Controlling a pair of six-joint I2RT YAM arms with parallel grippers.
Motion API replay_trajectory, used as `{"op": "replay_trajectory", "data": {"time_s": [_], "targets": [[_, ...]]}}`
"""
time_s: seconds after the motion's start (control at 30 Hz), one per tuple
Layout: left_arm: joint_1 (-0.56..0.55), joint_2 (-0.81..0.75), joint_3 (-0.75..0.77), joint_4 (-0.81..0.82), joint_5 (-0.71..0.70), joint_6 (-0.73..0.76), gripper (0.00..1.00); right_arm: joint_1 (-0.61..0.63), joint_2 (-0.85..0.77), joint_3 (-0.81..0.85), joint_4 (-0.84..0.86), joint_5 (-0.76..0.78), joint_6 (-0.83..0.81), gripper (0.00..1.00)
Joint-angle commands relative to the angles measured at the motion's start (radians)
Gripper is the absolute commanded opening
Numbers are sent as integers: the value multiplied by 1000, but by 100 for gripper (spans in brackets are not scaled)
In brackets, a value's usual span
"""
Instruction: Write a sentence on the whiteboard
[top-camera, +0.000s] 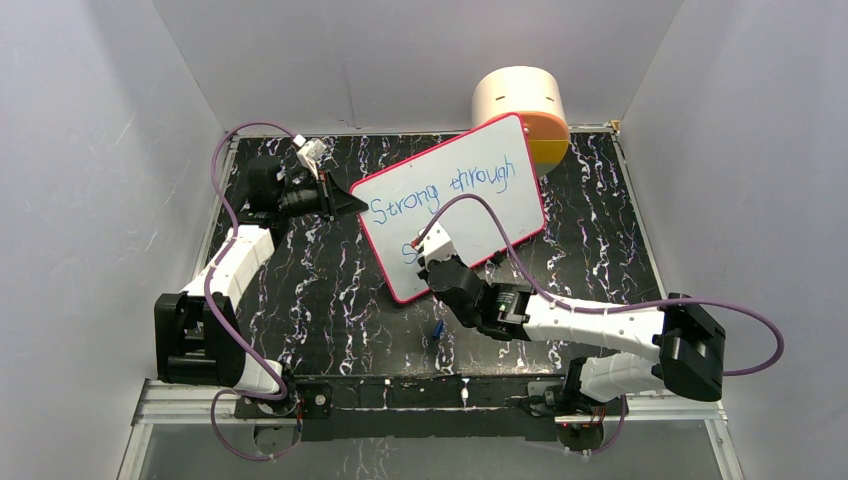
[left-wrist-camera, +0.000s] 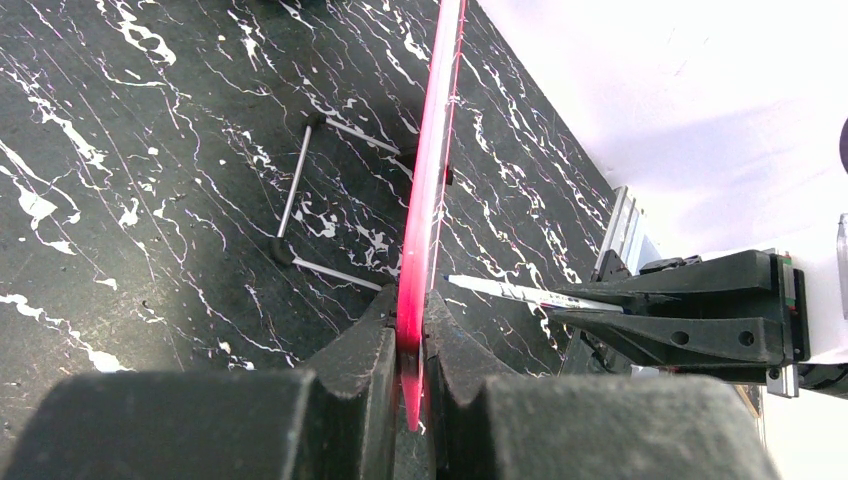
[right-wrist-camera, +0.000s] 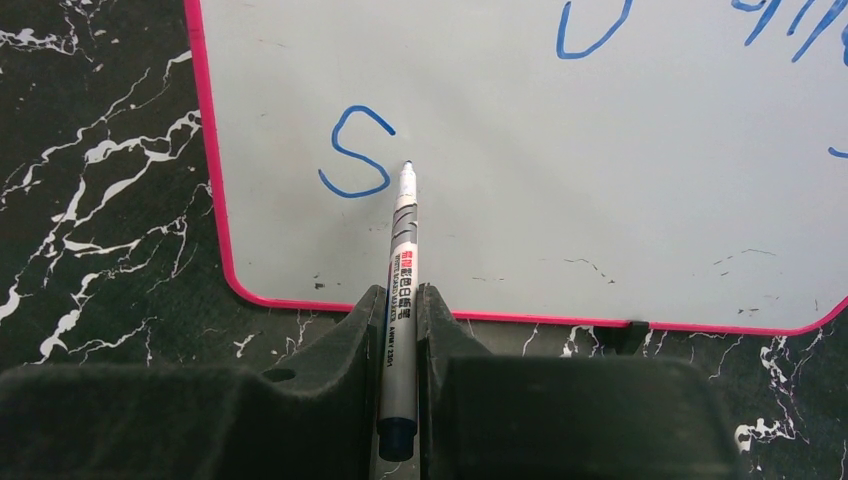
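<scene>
The whiteboard (top-camera: 450, 200) with its pink-red frame stands tilted on the black marbled table. My left gripper (top-camera: 360, 203) is shut on its left edge, and the frame (left-wrist-camera: 430, 180) runs edge-on between the jaws (left-wrist-camera: 410, 310). The sentence (top-camera: 445, 188) reads "Strong through" in blue on the top line. A lone blue "S" (right-wrist-camera: 358, 152) begins the second line. My right gripper (right-wrist-camera: 398, 305) is shut on a white marker (right-wrist-camera: 402, 250). The marker's tip hovers over the board just right of the "S". The marker (left-wrist-camera: 510, 292) also shows in the left wrist view.
A cream and orange cylinder (top-camera: 522, 105) stands behind the board's top right corner. A small blue cap (top-camera: 439, 330) lies on the table near the right arm. The board's wire stand legs (left-wrist-camera: 300, 190) rest behind it. Grey walls close in on three sides.
</scene>
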Motion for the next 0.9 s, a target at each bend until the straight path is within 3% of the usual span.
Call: {"op": "replay_trajectory", "data": {"time_s": [0.0, 0.87], "targets": [[5, -13, 6, -69, -46, 31, 0, -4, -1, -11, 56, 11, 17, 0], [5, -9, 8, -69, -40, 29, 0, -13, 36, -3, 119, -5, 5, 0]]}}
